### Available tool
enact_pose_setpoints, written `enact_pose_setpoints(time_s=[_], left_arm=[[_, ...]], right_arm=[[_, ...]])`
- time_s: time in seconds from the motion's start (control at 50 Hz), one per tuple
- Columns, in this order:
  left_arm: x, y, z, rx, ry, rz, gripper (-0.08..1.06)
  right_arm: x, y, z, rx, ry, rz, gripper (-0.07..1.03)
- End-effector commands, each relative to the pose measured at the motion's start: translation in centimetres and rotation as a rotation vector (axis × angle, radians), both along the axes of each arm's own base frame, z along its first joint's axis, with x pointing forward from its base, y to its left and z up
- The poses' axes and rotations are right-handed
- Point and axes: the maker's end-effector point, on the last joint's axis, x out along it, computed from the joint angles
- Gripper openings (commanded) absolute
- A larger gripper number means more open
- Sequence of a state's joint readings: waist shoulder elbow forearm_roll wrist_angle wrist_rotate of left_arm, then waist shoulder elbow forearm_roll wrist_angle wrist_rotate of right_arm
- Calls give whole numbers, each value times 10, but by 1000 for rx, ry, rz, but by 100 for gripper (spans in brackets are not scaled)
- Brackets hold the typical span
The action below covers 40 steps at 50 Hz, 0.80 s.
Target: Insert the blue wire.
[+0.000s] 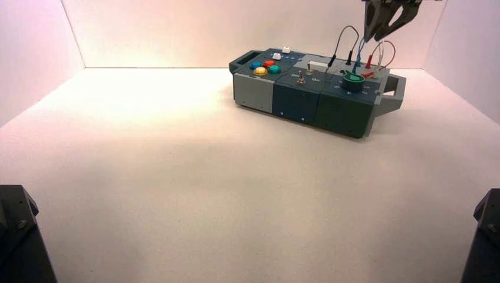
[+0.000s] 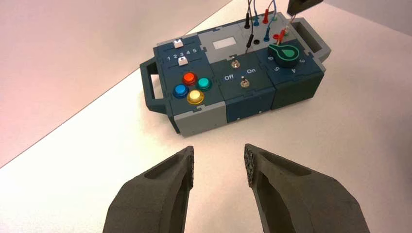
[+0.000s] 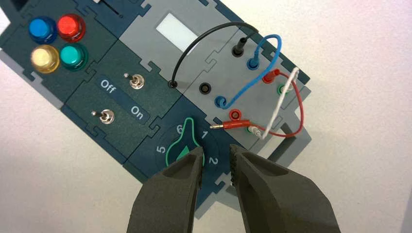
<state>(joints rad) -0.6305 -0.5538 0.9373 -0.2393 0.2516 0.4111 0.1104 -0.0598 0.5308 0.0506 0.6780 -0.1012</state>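
The box (image 1: pixel 292 109) sits towards the far right corner of the worktop (image 1: pixel 206 177), near the far edge. It lies askew, its left end farther back than its right. Bare worktop runs wide to its left and along its near side; a narrower strip separates its right handle (image 1: pixel 391 94) from the right edge. Behind it, only a slim margin lies before the back wall (image 1: pixel 236 35).

The right pincer (image 3: pixel 217 149) is above the box's right end, spread, with nothing pinched between its tips. Its room is tightest around the arching wires beside it. The left pincer (image 2: pixel 218 150) is spread and idle, in front of the box.

The blue wire (image 3: pixel 250 87) is on the grey socket panel (image 3: pixel 194 87) at the box's right part. It is thin and light blue, rising in a bent arch, with a darker blue plug (image 3: pixel 252 63) at one end and a matching plug (image 3: pixel 220 101) at the other. Both plugs stand in blue sockets, one near the panel's far edge, the other nearer the green-outlined knob (image 3: pixel 184 145). The black wire (image 3: pixel 199 39) arches to one side. The red wire (image 3: pixel 300 107) has one plug socketed and a loose red plug (image 3: pixel 236 124) lying over the panel.
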Motion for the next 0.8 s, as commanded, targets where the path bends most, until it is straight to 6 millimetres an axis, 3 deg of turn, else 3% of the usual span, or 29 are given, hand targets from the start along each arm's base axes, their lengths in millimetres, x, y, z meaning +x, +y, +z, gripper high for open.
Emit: enact_pose_setpoints(time_s=[0.02,0.6,0.8], left_arm=[[4,-1,8,-21,-44,5,56],[10,1,-4,-11,-37,26,56],[10,1,-6,-5,-31,24,56]], right_arm=[[2,1,20,8,-50,2,31],[-16,1,14,7,-52,8,31],[-18,1,23,10,-76,10,31]])
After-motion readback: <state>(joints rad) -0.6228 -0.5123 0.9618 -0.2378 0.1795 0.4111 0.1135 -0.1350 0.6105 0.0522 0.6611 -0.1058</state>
